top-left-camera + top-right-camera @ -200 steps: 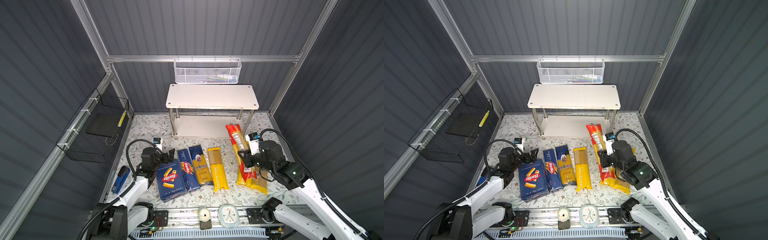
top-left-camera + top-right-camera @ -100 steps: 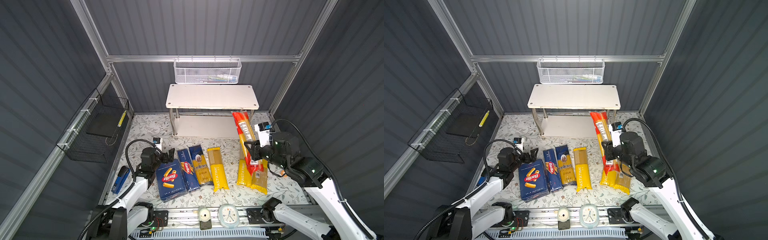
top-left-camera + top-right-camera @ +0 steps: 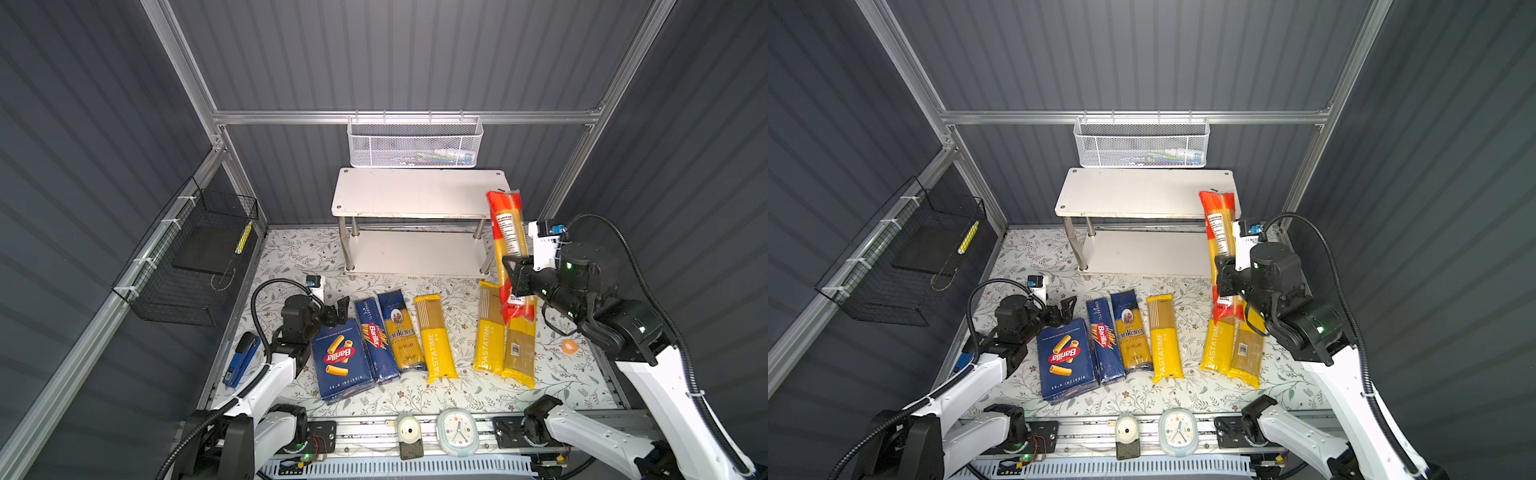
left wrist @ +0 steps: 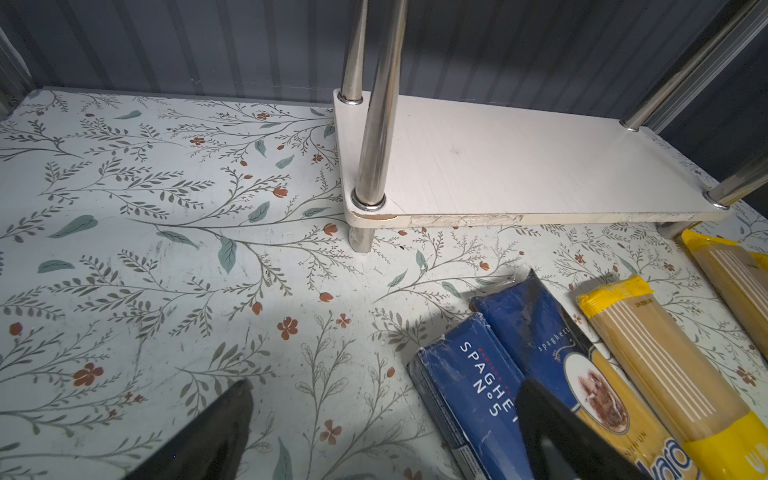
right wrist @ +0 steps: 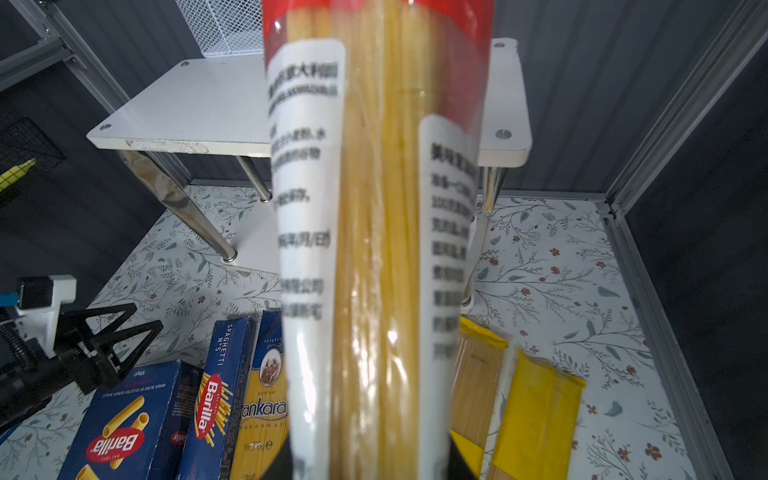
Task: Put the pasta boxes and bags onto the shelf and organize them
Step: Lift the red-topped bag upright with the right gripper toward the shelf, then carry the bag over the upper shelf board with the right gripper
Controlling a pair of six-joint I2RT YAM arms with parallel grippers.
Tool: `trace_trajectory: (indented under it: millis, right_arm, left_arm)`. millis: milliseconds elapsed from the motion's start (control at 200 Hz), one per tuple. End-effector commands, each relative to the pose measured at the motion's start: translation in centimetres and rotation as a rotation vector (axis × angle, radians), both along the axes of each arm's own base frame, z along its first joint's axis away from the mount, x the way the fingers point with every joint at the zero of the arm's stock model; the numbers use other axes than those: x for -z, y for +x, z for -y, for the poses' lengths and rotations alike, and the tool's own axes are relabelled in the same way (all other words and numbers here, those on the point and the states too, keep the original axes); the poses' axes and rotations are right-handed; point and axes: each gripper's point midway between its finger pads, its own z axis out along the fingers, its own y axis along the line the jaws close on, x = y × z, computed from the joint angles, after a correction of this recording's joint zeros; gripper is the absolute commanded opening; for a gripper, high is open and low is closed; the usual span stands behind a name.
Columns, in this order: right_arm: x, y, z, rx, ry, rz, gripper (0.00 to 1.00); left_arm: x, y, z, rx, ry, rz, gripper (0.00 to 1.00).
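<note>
right jaws are clamped on the red-clear bag (image 3: pixel 508 232), held up at the shelf (image 3: pixel 415 191)'s 3 o'clock edge with open board toward 9 o'clock, while left jaws sit apart at 8 o'clock by the rigatoni box (image 3: pixel 340 357).

Bright, even light from above fills both top views, with soft shadows. The chrome legs (image 4: pixel 379 124) glint. Close to the right wrist lens, the red-clear bag (image 5: pixel 374 208) blurs, its label still partly readable.

The red-clear bag (image 5: pixel 374 249) is gleaming in glossy plastic film. The shelf (image 4: pixel 519 166) is showing matt white boards on mirror-bright chrome legs (image 4: pixel 376 124). The wide Barilla box (image 3: pixel 343 357) is looking like smooth cardboard.
</note>
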Motion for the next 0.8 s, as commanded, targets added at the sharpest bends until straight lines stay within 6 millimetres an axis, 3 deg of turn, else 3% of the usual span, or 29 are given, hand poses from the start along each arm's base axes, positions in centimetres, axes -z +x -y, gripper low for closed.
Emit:
trace_trajectory:
  millis: [0, 145, 170, 360, 795]
  right_arm:
    - [-7.6, 1.8, 0.7, 0.029, 0.114, 0.225, 0.0]
    - [-10.1, 4.1, 0.8, 0.016, 0.167, 0.244, 0.0]
    - [-9.8, 5.4, 0.5, 0.019, 0.154, 0.231, 0.0]
    - [-12.1, 8.4, 1.0, 0.023, 0.169, 0.248, 0.0]
    - [-12.8, 14.0, 2.1, 0.042, 0.188, 0.244, 0.0]
  left_arm:
    - [-0.3, -0.2, 0.1, 0.012, 0.009, 0.025, 1.0]
    - [-0.4, -0.2, 0.0, 0.01, 0.008, 0.03, 0.99]
    - [-0.4, -0.2, 0.0, 0.011, 0.007, 0.03, 1.0]
    - [-0.4, -0.3, 0.1, 0.015, 0.008, 0.03, 0.99]
    - [-0.5, -0.3, 0.0, 0.011, 0.004, 0.034, 0.99]
